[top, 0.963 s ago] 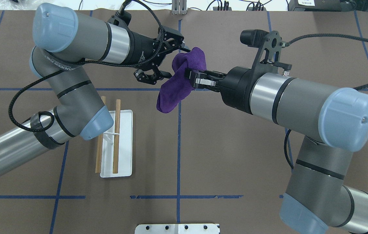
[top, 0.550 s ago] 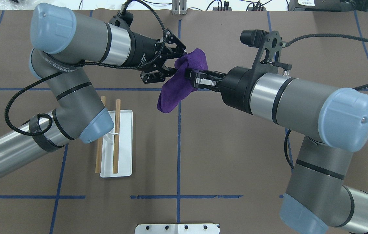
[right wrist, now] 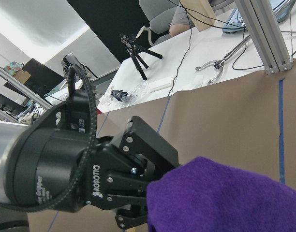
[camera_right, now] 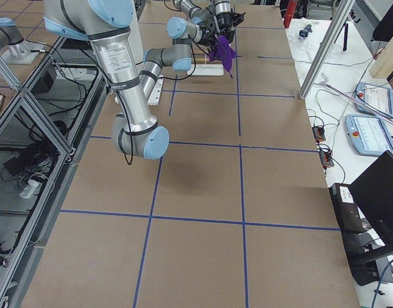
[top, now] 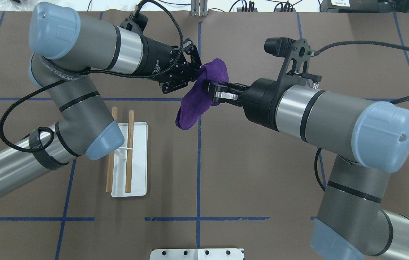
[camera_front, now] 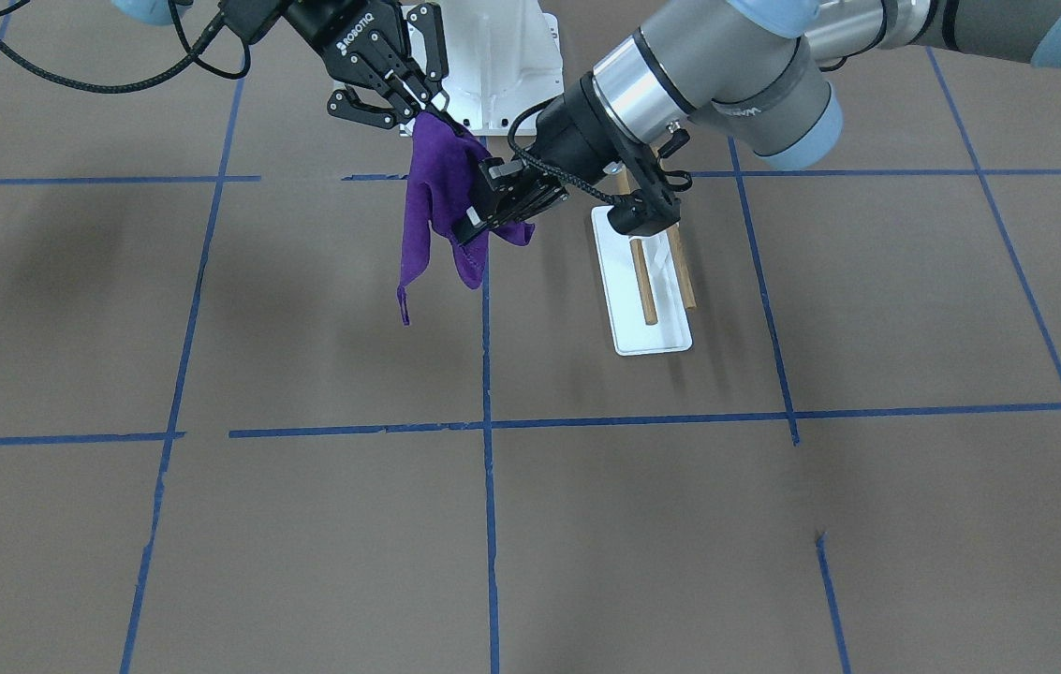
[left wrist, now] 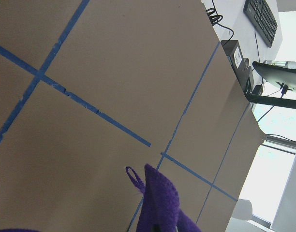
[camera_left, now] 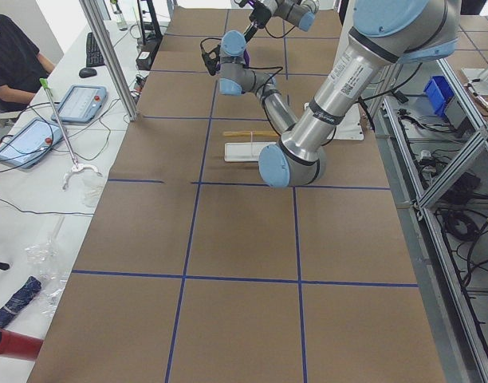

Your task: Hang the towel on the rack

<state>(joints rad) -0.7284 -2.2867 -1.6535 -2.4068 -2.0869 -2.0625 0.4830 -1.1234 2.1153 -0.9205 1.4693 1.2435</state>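
Observation:
The deep purple towel hangs in the air between my two grippers, over the far middle of the table; it also shows in the front view. My right gripper is shut on its upper part. My left gripper is shut on a side fold of the towel. The rack, two wooden dowels over a white tray, stands on the table to the left of the towel, partly under my left elbow. The left wrist view shows the towel's hanging corner.
The white robot pedestal stands behind the towel in the front view. The pedestal's base sits at the near table edge. Blue tape lines cross the brown tabletop. An operator sits beyond the far table edge.
My left gripper moved onto the towel's side fold and closed from open. My right gripper, still holding the towel, shifted slightly to the left.

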